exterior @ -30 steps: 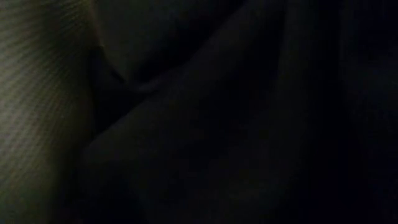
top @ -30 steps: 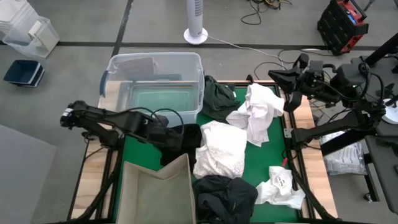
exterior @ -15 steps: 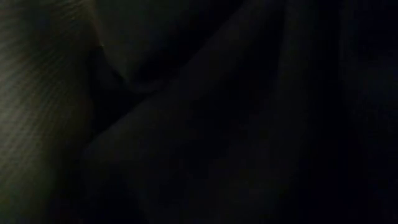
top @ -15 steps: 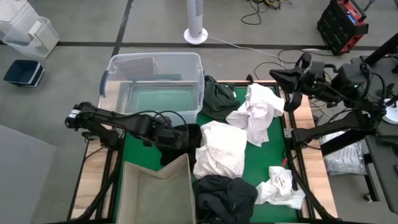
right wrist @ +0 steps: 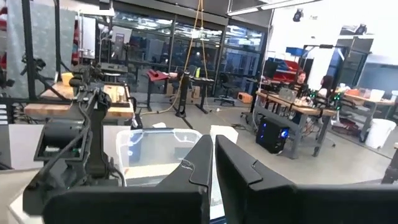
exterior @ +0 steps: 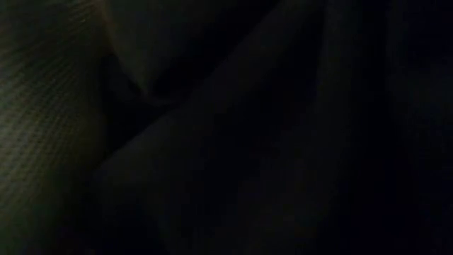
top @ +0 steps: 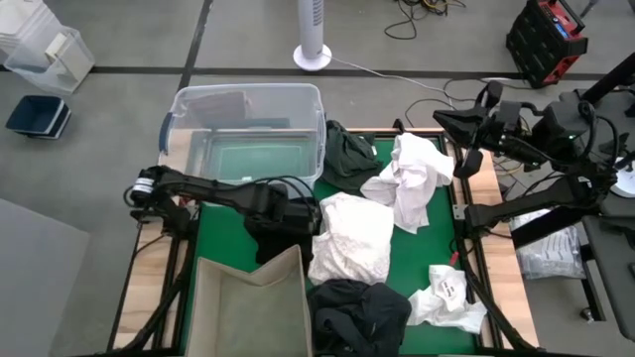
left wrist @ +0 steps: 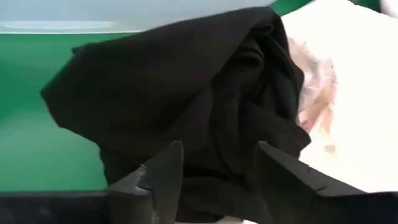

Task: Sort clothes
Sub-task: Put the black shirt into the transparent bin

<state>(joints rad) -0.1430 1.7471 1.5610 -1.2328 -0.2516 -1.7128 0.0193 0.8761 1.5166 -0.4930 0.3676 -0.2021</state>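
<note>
left pincer point(left wrist: 214, 174) | fingers apart | black garment point(left wrist: 186, 93) | unlabelled

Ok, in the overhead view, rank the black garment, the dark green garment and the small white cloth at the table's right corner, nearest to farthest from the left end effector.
1. Black garment, right at the left end effector.
2. Dark green garment, by the tub.
3. Small white cloth, near right corner.
</note>
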